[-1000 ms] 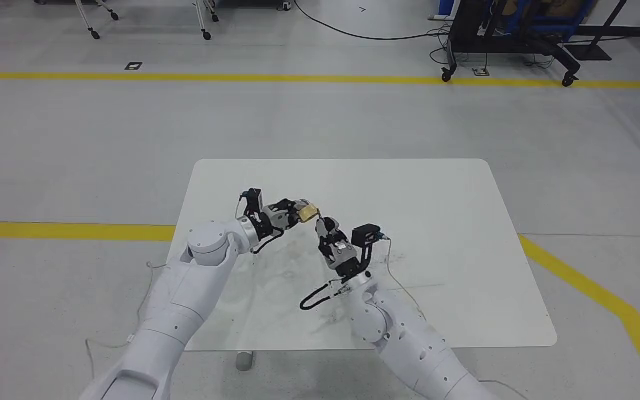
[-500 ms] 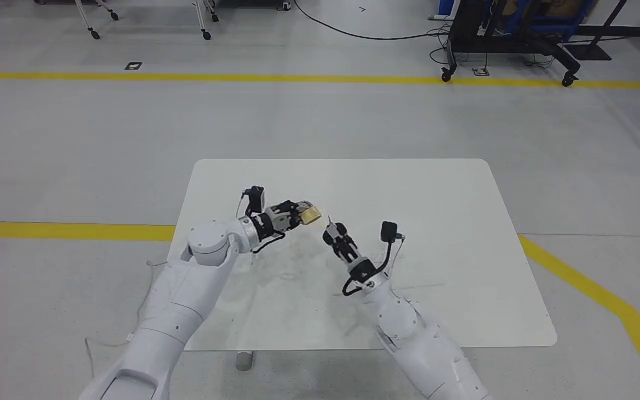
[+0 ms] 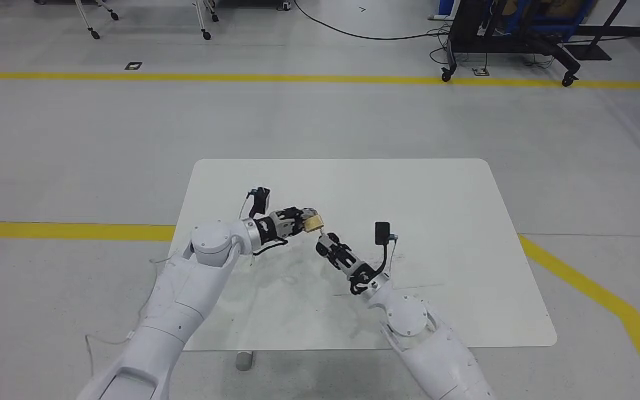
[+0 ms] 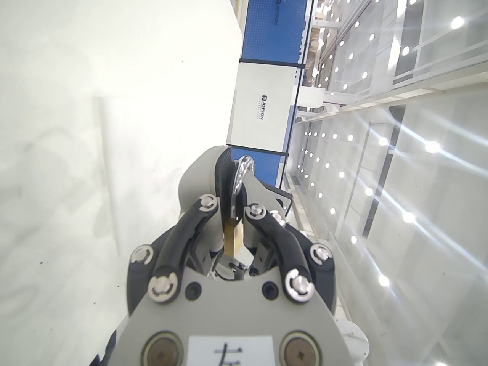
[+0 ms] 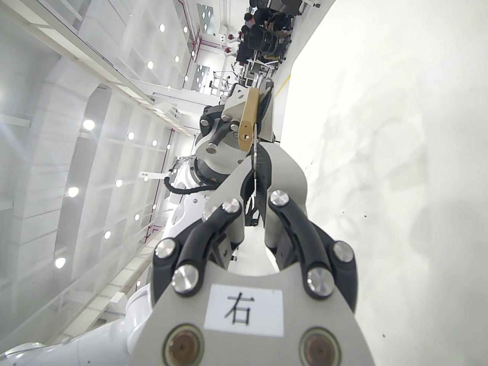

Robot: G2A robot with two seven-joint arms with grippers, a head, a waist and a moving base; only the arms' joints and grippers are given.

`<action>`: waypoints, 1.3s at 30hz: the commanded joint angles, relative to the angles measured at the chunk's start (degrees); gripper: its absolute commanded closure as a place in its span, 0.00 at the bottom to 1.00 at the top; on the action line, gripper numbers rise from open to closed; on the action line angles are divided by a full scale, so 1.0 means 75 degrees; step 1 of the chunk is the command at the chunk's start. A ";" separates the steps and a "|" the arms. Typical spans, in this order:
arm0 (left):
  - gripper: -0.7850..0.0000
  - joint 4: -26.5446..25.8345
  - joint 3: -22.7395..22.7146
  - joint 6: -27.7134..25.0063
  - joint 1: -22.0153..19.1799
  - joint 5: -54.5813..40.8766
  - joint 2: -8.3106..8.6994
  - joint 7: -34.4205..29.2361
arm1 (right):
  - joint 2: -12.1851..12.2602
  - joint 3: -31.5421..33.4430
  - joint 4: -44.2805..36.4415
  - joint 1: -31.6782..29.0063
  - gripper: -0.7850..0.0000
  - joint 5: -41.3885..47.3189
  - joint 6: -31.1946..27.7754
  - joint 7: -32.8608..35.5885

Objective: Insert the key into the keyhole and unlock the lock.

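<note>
The right gripper (image 3: 326, 244) has swung its wrist round and dropped lower since a moment ago. It now aims toward 11 o'clock at the lock (image 3: 313, 218), which has drifted a touch toward it.

From the top, the left gripper (image 3: 300, 217) holds the lock in the air above the table (image 3: 450, 200), left of centre. The right gripper is near, at the lock's 5 o'clock.

In the left wrist view, the fingers (image 4: 202, 180) are clamped on the lock (image 4: 232, 238), with its shackle (image 4: 243, 171) at their tips.

In the right wrist view, the pads (image 5: 264, 165) pinch the thin key (image 5: 253, 156), its tip just beside the keyhole (image 5: 246, 137). Whether they touch cannot be told.

The risk is a blade slightly off line, which would skid off the brass, pivot in the narrow pinch or twist the unsupported lock.
</note>
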 commanded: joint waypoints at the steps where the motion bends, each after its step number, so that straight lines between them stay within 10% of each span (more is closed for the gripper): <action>1: 1.00 0.0003 0.0004 -0.0026 0.0000 -0.0038 -0.0003 -0.0062 | 0.0005 0.0014 -0.0017 -0.0009 1.00 0.0012 0.0061 0.0026; 39: 1.00 -0.0038 0.0039 -0.0517 -0.0024 0.0166 0.0026 -0.0375 | 0.0111 0.0147 -0.0335 -0.0199 1.00 0.0229 0.0154 0.0420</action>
